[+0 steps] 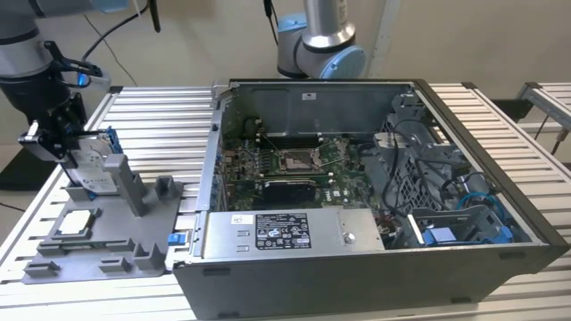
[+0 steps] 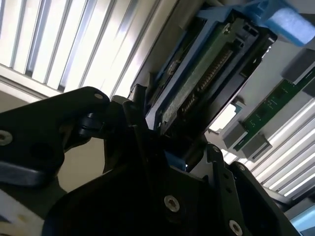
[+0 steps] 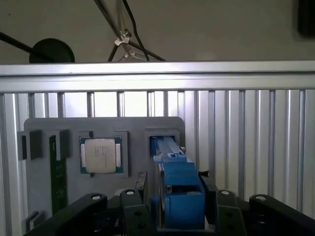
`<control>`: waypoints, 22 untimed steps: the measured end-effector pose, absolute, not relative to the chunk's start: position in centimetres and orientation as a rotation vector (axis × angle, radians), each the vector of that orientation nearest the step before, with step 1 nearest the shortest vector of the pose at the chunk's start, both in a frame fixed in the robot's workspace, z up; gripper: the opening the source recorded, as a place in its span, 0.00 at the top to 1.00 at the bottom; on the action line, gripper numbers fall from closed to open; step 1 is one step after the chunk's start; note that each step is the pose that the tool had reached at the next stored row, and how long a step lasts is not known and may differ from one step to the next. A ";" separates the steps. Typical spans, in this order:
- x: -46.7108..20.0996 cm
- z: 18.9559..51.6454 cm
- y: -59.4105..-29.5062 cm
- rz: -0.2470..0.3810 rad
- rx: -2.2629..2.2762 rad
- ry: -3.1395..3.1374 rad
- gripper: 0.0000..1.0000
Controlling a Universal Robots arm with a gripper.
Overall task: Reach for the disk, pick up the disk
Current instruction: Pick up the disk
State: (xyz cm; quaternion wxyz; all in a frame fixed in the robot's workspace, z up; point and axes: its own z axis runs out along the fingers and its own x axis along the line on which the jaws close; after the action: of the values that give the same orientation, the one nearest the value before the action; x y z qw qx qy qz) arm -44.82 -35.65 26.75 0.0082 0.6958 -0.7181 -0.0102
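**Gripper sits over the disk at the tray's far corner**

At the exterior view's left, the arm [image 1: 23, 60] hangs down from the top corner, close to the left edge of the table [image 1: 509, 127]. Its wrist points down and the gripper [image 1: 71, 157] is low, right at the disk [image 1: 89, 170]. The disk stands on its edge in a slot at the far corner of the grey tray [image 1: 116, 231]. In the first wrist view the disk's blue end sits in the middle of the gripper. The gripper is open and does not squeeze the disk; it just sits round it.

The air above the disk is open. A grey post [image 1: 125, 180] stands just beside the disk on its right. The chip [image 1: 76, 221] lies flat in the tray, nearer the camera.

Further right, the tray's edge lies close to the wall of the open case [image 1: 312, 287]. Right of the case, a strip of bare slats runs to the table's edge.
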 end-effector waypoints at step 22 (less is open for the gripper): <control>-44.8 25.9 -35.6 -0.031 2.178 -2.241 1.00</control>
State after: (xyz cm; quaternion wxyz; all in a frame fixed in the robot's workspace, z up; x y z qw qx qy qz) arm -44.82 -35.63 25.86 0.0082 0.6970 -0.7169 -0.0100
